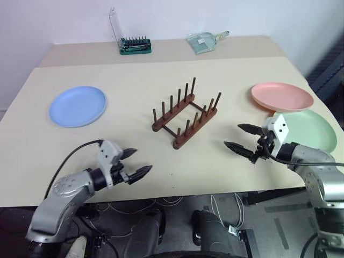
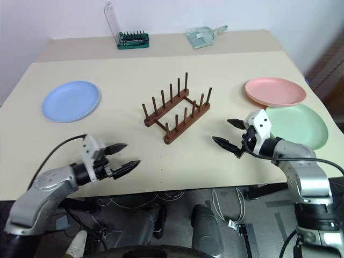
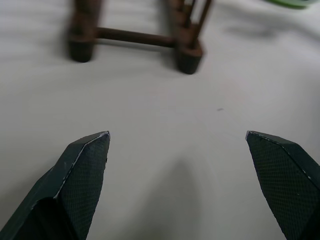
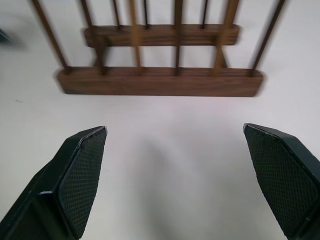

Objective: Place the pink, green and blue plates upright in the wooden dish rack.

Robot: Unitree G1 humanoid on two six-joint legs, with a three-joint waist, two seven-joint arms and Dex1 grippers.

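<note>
A pale beige table (image 1: 134, 80) is seen across most of the frame, with a seam running across its far part. A plain white wall (image 1: 172, 16) is seen along the top. At the bottom, a dark floor (image 1: 269, 215) strewn with white cables (image 1: 220, 207) is visible.

The wooden dish rack (image 3: 137, 35) is blurring ahead of the left gripper (image 3: 177, 145) (its pegs being cut off above).
</note>
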